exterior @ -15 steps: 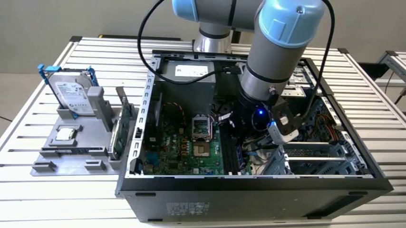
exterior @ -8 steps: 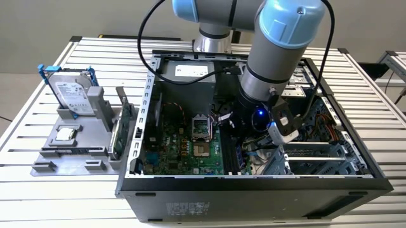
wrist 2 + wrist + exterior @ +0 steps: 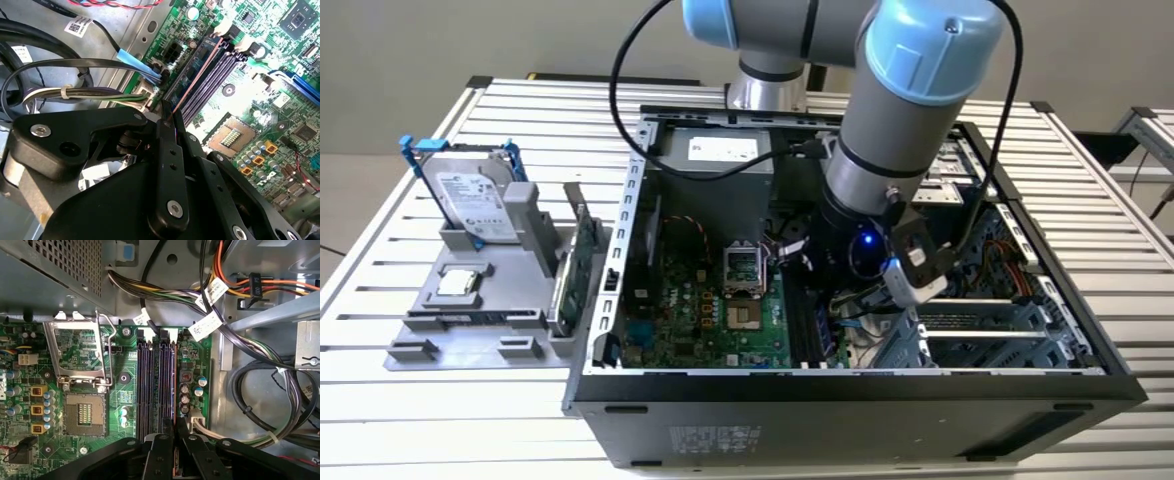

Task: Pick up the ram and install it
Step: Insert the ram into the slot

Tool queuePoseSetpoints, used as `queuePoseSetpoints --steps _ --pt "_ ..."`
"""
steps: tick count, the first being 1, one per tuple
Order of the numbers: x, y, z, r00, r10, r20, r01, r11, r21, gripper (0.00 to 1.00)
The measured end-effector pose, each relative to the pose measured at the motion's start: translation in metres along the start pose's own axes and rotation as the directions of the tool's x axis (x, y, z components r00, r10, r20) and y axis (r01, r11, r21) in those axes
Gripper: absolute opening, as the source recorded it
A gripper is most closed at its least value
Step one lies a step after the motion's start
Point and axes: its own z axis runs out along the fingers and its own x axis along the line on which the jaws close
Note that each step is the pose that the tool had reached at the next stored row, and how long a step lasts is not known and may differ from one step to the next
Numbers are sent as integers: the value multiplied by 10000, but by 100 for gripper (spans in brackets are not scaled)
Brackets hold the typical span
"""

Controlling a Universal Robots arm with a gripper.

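The big table (image 3: 440,420) of metal slats carries an open black computer case (image 3: 854,400), and the robot arm (image 3: 907,110) reaches down from above into this case. Inside the case lies the green main board (image 3: 700,320), with the open processor socket (image 3: 85,414) and its lifted metal frame (image 3: 80,350) near the middle. In the first wrist view a grey perforated box (image 3: 55,265) sits at one side of the board, and bundles of coloured cables (image 3: 240,290) run along the metal wall beside the memory slots (image 3: 150,385). The gripper (image 3: 175,437) is low over these dark slots, around the middle of their length. Its two black fingers (image 3: 170,165) are close together with a thin edge between them, and in the second wrist view this edge continues as a long narrow stick, the ram (image 3: 192,75), lying along the slot at the outer side of the row; it seems to sit in the slot, but I cannot tell if it is pressed fully down. On the exterior view's left, on the table beside the case, a grey holder (image 3: 480,320) keeps a silver hard drive (image 3: 470,200) in a blue frame upright, and a green circuit card (image 3: 574,270) stands on its edge just beside the case.
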Motion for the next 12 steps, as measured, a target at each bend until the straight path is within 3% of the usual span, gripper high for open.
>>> queuePoseSetpoints --steps 12 --pt "0 0 14 10000 0 -1 0 10000 2 0"
